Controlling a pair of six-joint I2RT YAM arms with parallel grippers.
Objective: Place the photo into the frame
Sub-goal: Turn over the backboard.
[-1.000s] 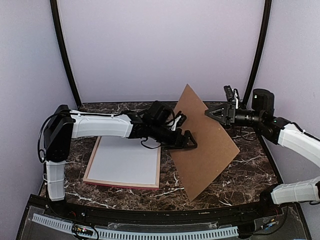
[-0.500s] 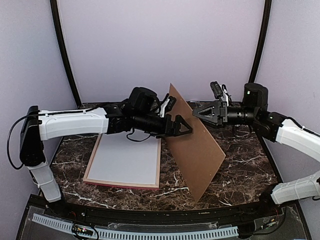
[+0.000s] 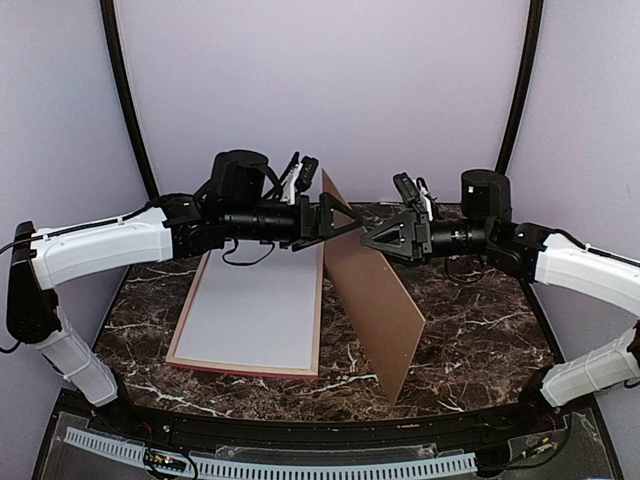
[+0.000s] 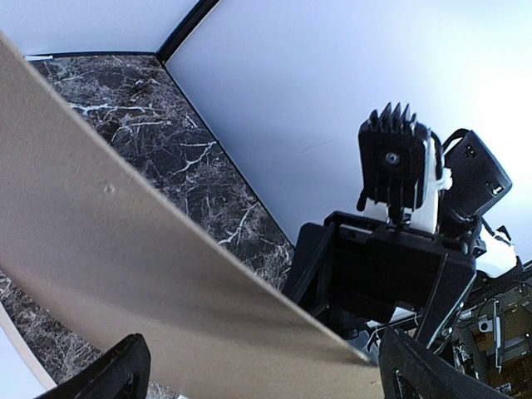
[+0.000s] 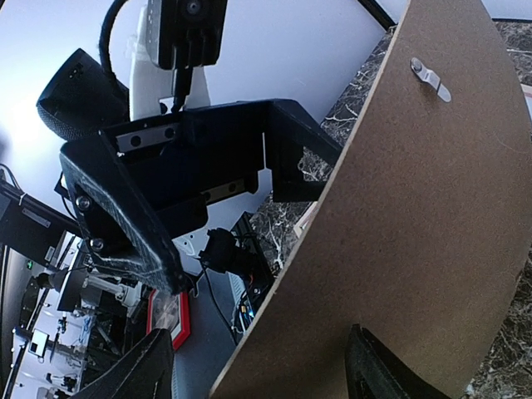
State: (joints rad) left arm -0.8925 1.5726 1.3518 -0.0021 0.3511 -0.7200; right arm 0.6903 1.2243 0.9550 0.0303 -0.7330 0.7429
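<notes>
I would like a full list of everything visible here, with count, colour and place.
Rectangular pink wooden frame: one, pink, lying flat, left of centre.
White rectangular sheet: one, white, inside the frame.
Brown hardboard panel: one, brown, standing on edge, tilted, centre.
Small metal clip: one seen, silver, on the panel.
Dark marble table: one, black with white veins, under everything.
Left tool: one, black, open, left of the panel's top.
Right tool: one, black, open, right of the panel.

Soft, even light fills the space, its lilac walls [image 3: 320, 90] bright and the marble tabletop [image 3: 480, 330] carrying only faint shadows; the left wrist view washes to white glare at its right edge, and both wrist views bend like wide-angle lenses.
</notes>
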